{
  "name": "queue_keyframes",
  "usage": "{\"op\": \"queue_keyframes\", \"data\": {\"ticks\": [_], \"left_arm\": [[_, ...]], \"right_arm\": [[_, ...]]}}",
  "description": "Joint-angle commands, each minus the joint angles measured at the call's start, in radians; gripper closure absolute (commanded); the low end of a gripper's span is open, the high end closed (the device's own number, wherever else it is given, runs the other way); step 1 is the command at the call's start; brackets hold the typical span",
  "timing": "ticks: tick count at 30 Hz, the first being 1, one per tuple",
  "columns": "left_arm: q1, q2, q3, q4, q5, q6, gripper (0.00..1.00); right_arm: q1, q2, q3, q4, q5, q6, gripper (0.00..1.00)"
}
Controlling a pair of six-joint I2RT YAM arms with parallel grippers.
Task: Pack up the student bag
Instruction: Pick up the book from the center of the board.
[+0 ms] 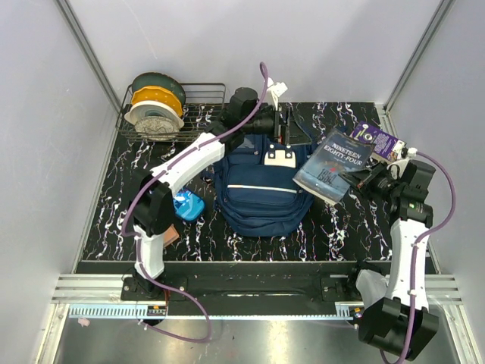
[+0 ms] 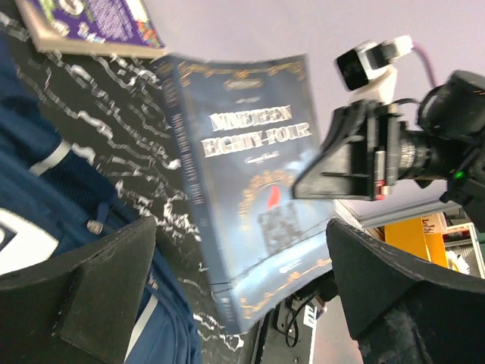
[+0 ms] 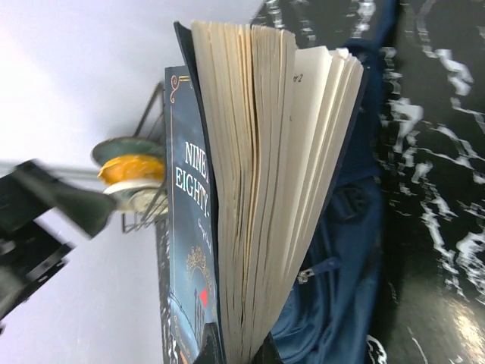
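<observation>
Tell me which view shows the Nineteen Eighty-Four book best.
Left wrist: the book faces it, front cover large, title readable. Top external shows it small and tilted; right wrist shows mostly fanned page edges plus a cover sliver.

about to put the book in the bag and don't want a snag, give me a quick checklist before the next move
1. Right gripper shut on the Nineteen Eighty-Four book: ok.
2. Book lifted off the table, at the student bag's right side: ok.
3. Pages closed: not ok, they fan apart in the right wrist view.
4. Left gripper open, holding nothing, at the bag's far end: ok.
5. Bag's mouth open: cannot tell.
6. Purple book out of the path, far right: ok.
</observation>
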Motion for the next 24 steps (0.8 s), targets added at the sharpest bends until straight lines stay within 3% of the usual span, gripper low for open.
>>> {"op": "queue_keyframes", "data": {"ticks": [1,4,8,14,19,23,24], "left_arm": [[0.025,-0.085,-0.025,-0.080,0.002,0.044,0.01],[0.027,-0.126,-0.066,-0.104,-0.029,0.037,0.01],[0.027,-0.146,-0.146,0.016,-0.020,-0.022,0.01],[0.024,-0.146,-0.132,0.084,0.031,-0.042,0.01],[0.024,-0.132,-0.124,0.059,0.091,-0.017,0.01],[0.024,-0.129,-0.150,0.085,0.154,-0.033,0.14],[0.024,-0.129,-0.152,0.090,0.163,-0.037,0.23]], "right_arm": [[0.010,-0.006,0.088,0.184,-0.295,-0.061,1.00],[0.047,0.009,0.079,0.234,-0.351,-0.067,1.00],[0.135,0.040,0.082,0.246,-0.360,-0.078,1.00],[0.285,0.086,0.097,0.261,-0.343,-0.113,1.00],[0.302,0.092,0.088,0.296,-0.372,-0.129,1.00],[0.303,0.103,0.077,0.381,-0.398,-0.107,1.00],[0.304,0.109,0.083,0.386,-0.424,-0.110,1.00]]}}
